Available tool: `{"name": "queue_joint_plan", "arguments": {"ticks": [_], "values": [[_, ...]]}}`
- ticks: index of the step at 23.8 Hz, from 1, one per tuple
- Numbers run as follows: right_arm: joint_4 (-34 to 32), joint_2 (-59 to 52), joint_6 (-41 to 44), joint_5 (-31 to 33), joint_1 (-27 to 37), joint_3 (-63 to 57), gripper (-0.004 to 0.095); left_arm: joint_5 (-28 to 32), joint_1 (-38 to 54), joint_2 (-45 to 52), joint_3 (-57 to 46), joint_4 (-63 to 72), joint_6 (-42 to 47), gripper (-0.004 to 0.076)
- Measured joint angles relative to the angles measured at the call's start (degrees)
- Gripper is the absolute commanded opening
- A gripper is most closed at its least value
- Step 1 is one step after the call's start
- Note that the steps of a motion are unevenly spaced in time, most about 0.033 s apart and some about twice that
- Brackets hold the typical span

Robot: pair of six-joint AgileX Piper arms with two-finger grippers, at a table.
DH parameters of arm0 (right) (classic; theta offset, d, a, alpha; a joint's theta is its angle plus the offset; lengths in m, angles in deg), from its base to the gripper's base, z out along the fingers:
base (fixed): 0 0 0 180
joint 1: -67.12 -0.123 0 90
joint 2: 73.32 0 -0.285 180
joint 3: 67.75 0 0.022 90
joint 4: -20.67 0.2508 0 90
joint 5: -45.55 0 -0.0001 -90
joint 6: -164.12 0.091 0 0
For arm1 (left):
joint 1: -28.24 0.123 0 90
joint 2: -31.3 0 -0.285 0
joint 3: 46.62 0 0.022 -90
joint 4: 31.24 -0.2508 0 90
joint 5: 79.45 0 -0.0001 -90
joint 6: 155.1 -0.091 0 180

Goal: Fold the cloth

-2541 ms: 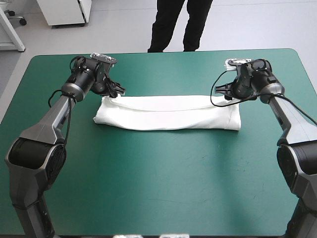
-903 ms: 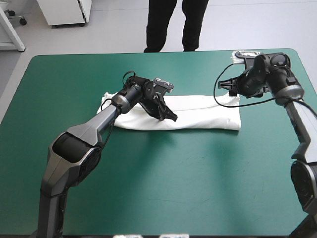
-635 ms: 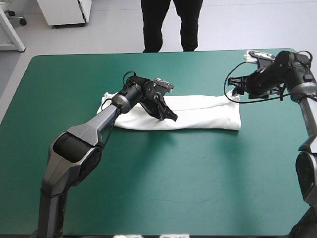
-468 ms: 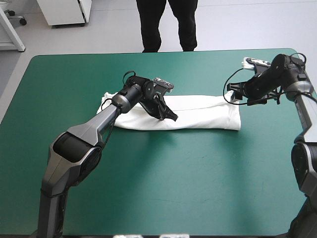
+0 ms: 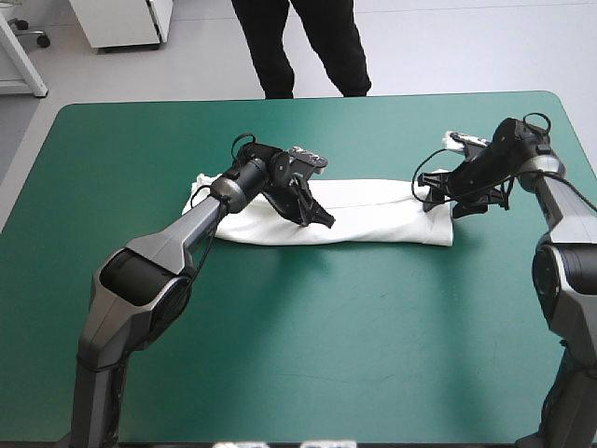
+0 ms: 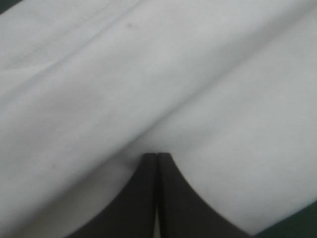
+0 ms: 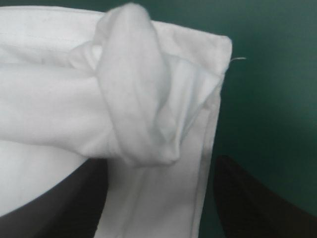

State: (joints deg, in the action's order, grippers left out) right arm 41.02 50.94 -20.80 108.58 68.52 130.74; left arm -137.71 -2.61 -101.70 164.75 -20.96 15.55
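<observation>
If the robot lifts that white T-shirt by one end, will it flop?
Probably flops: the T-shirt lies in soft layers, its end rolled and creased within the open right gripper. Likely light: the layers look thin. The shut left gripper pressing its middle may make it bend there.

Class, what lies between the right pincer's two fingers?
The bunched end of the white T-shirt lies between the open right pincer's fingers, as the right wrist view shows.

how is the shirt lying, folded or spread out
Folded: the T-shirt lies as a long narrow band, layers doubled at its end by the right gripper.
</observation>
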Motion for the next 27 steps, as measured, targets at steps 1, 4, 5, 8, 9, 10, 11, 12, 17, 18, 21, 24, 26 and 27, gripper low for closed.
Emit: {"name": "queue_joint_plan", "arguments": {"ticks": [1,4,5,8,9,10,11,12,17,18,21,24,26,27], "values": [[0.12,0.46,0.0,0.0,0.0,0.03,0.059,-0.05,0.0,0.0,0.0,0.01,0.0,-0.0009],[1.52,1.71,-0.26,0.2,0.0,0.29,0.0579,-0.22,0.0,0.0,0.0,0.01,0.0,-0.0009],[2.08,1.92,-0.65,0.28,0.06,0.35,0.0557,-0.27,0.0,0.0,0.0,0.01,0.0,-0.0009],[5.4,2.82,-2.44,0.67,0.4,0.81,0.0349,-0.34,0.0,-0.05,0.0,0.01,0.0,-0.0009],[6.51,3.16,-3.03,0.82,0.4,0.81,0.0218,-0.41,0.0,-0.05,0.0,0.01,0.0,-0.0009],[7.8,3.44,-3.43,0.87,0.4,0.81,0.0102,-0.47,0.0,-0.05,0.0,0.01,0.0,-0.0009],[8.7,3.82,-3.75,0.99,0.4,0.81,0.0012,-0.53,0.0,-0.05,0.0,0.01,-0.02,-0.0009],[9.11,4.03,-4.09,1.04,0.33,0.81,-0.001,-0.52,0.0,-0.05,0.0,0.01,-0.23,-0.0009],[9.76,3.74,-4.74,1.06,-0.32,0.75,-0.0017,-0.74,0.0,-0.05,0.07,0.06,-0.89,-0.0009],[9.63,3.29,-4.74,1.12,-0.38,0.69,-0.0017,-0.82,0.0,-0.05,0.07,0.06,-0.89,-0.0009],[9.38,-1.7,-4.79,2.14,-1.47,0.22,-0.0017,-0.86,0.0,-0.05,0.09,0.06,-0.89,-0.0009],[11.71,-7.95,-6.06,2.65,-3.33,0.22,-0.0017,-0.86,0.0,-0.05,0.13,0.06,-0.89,-0.0009],[12.51,-11.54,-6.48,2.6,-5.42,0.22,-0.0017,-0.86,0.0,-0.05,0.13,0.18,-0.89,-0.0009],[13.02,-12.8,-6.5,2.52,-6.48,0.22,-0.0017,-0.87,0.0,-0.05,0.13,0.18,-0.89,-0.0009]]}}
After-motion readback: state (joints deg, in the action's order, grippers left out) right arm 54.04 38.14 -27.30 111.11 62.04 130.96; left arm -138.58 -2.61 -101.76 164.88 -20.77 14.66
